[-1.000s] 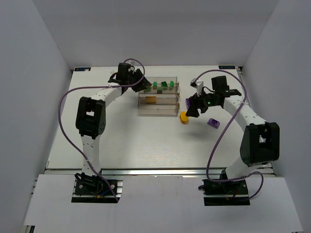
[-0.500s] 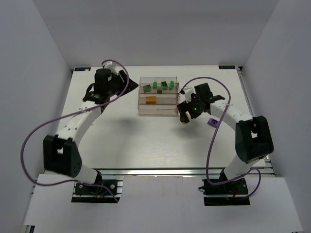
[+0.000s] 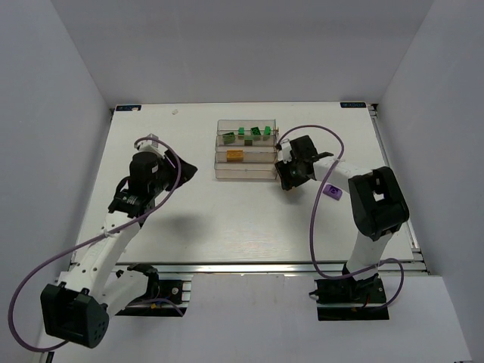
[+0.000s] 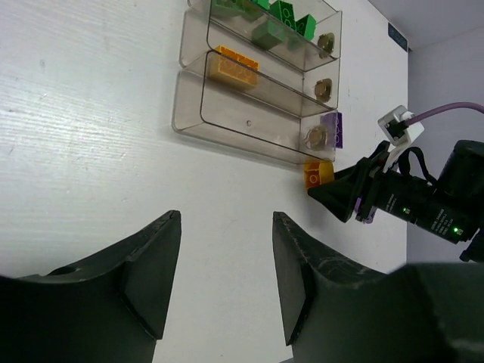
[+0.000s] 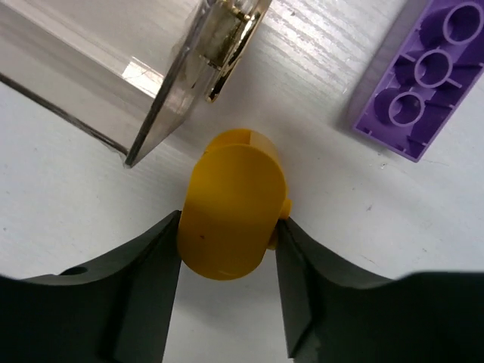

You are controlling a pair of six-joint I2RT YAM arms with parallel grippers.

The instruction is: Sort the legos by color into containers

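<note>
The clear containers (image 3: 246,162) stand as one block at mid-table. Several green legos (image 3: 247,134) lie in the far bin and an orange lego (image 3: 235,155) in the one nearer. My right gripper (image 5: 227,227) is down on the table at the block's right end, shut on an orange-yellow lego (image 5: 231,212) that touches both fingers. A purple lego (image 5: 420,83) lies just beyond it, beside the container wall (image 5: 174,76). Another purple lego (image 3: 331,192) lies further right. My left gripper (image 4: 225,219) hovers open and empty over bare table, left of the containers (image 4: 257,91).
The right gripper (image 3: 287,180) sits close against the containers' right end, its cable looping above it. The left gripper (image 3: 187,170) is left of the block. White walls enclose the table on three sides.
The left arm drew back from the containers toward the near left. The right gripper moved down onto the orange-yellow lego, and its fingers closed in on it.
</note>
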